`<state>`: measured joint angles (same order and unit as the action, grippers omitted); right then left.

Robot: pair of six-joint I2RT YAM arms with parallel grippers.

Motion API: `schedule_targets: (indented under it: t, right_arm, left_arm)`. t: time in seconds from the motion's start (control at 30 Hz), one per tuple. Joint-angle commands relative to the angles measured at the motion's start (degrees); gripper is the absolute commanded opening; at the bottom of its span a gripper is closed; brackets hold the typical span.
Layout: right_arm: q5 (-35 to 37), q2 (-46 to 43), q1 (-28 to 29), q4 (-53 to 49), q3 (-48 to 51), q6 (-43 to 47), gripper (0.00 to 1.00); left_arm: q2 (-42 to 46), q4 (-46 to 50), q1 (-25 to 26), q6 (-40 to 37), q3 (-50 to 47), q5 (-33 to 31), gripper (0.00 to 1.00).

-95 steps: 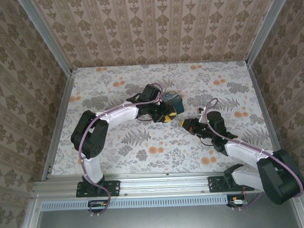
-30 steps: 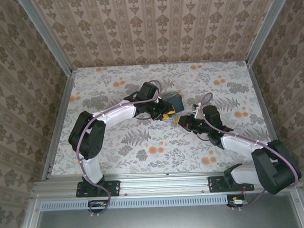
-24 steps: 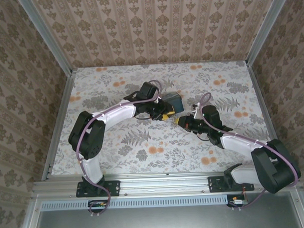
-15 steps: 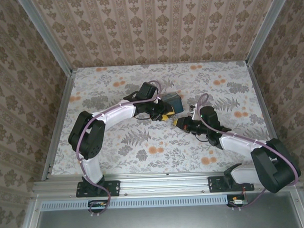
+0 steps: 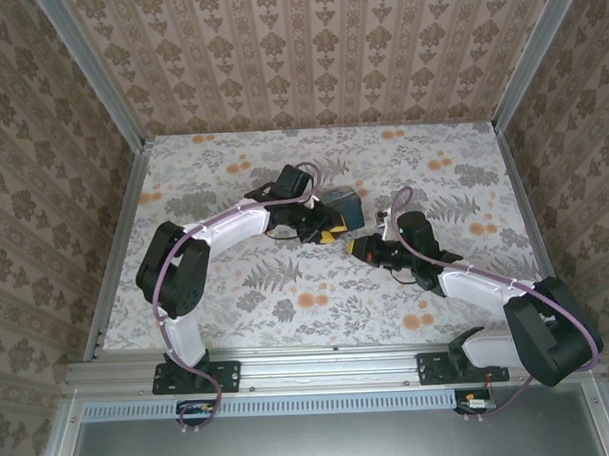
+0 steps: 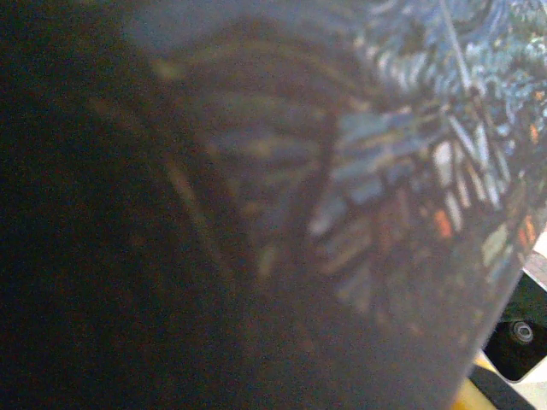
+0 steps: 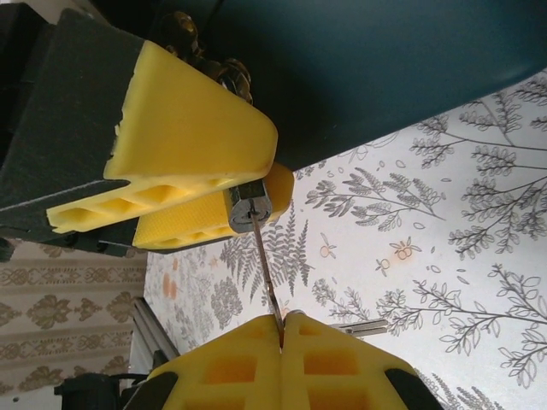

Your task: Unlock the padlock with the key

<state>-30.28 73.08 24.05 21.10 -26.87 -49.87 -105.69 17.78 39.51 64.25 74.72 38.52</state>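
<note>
In the right wrist view my right gripper (image 7: 282,323) is shut on the key (image 7: 266,265). The thin blade runs up from the yellow pads, and its tip sits at the keyhole in the silvery underside of the padlock (image 7: 249,207). My left gripper (image 7: 272,171) is shut on the padlock, which is pinched between its yellow fingers (image 7: 197,120) right under the dark blue painted box (image 7: 385,60). A second key (image 7: 363,325) sticks out sideways beside my right fingers. From above, the left gripper (image 5: 331,232) and right gripper (image 5: 360,248) meet tip to tip in front of the box (image 5: 346,203).
The blurred swirl-painted box (image 6: 410,171) presses close against the left wrist camera. The floral tabletop (image 5: 287,289) spreads around both arms, bounded by metal rails (image 5: 115,255) and wallpapered walls.
My right gripper has moved a little left toward the left gripper, bringing the key up to the padlock. The left arm has stayed almost still.
</note>
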Motion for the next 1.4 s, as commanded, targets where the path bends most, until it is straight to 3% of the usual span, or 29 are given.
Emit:
schedule_targets:
  t: [0.0,1.37]
  right_arm:
    - [-3.46,-0.34,0.07,3.66,1.18,-0.43,0.0]
    - [-4.62,0.58,1.01,3.94,0.02,-0.11,0.0]
  left_arm:
    - [0.84,3.83,-0.47,-3.83,2.38,3.01,0.0]
    - [0.15,6.56,-0.69,-5.08,3.67,3.86,0.0]
